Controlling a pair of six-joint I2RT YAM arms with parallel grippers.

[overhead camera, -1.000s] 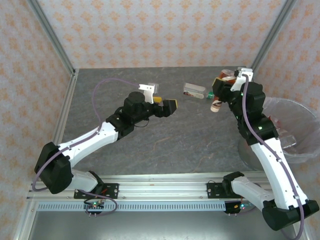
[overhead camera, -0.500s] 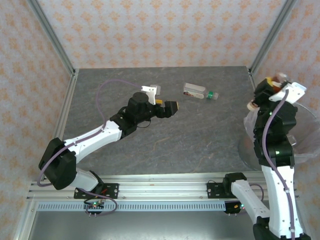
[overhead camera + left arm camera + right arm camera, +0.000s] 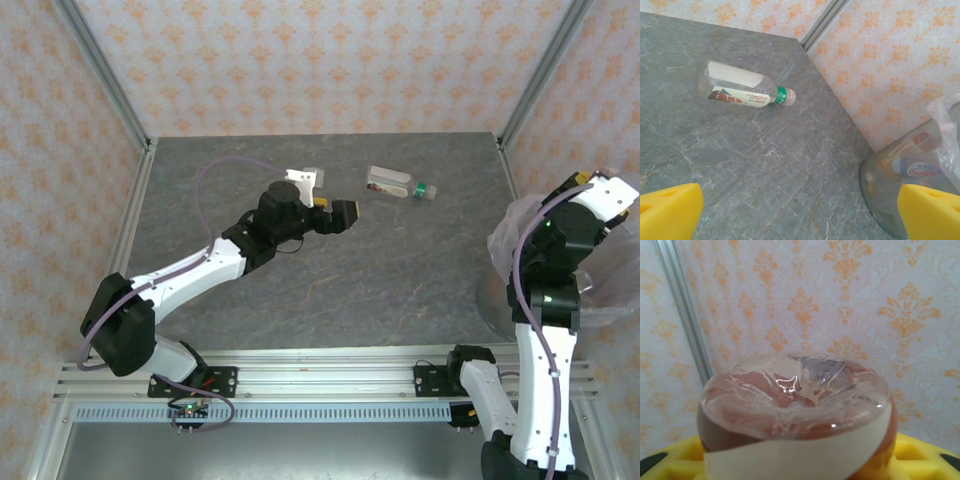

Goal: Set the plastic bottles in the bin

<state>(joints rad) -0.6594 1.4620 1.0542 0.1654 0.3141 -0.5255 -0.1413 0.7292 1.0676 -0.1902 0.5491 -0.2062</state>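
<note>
From above, the table (image 3: 300, 290) is a grey, veined, stone-look slab. It is closed in on three sides by walls papered in pale pink with orange ornaments, with aluminium posts in the corners. Two arms rise from the near rail. One clear bottle with a green cap (image 3: 396, 183) lies on its side at the far middle of the table. The left fingers (image 3: 346, 212) are spread wide and hold nothing, near this bottle and pointing toward it. One round bin (image 3: 497, 300) stands at the right edge, lined with a whitish bag (image 3: 510, 232). The right arm (image 3: 545, 320) reaches up over it.

In the left wrist view, the same grey table runs to the papered wall and a metal post. The one green-capped bottle (image 3: 740, 91) lies flat with its cap to the right, its white label marked in red. The two yellow left fingers (image 3: 670, 210) sit at the bottom corners, far apart. The bin (image 3: 880, 195) is at the right, and at least two labelled bottles show through its wall.

In the right wrist view, papered wall and one metal post (image 3: 682, 305) form the backdrop. The right fingers (image 3: 920, 455) clamp one clear bottle with a brown and white label (image 3: 795, 415), its dimpled base toward the lens.
</note>
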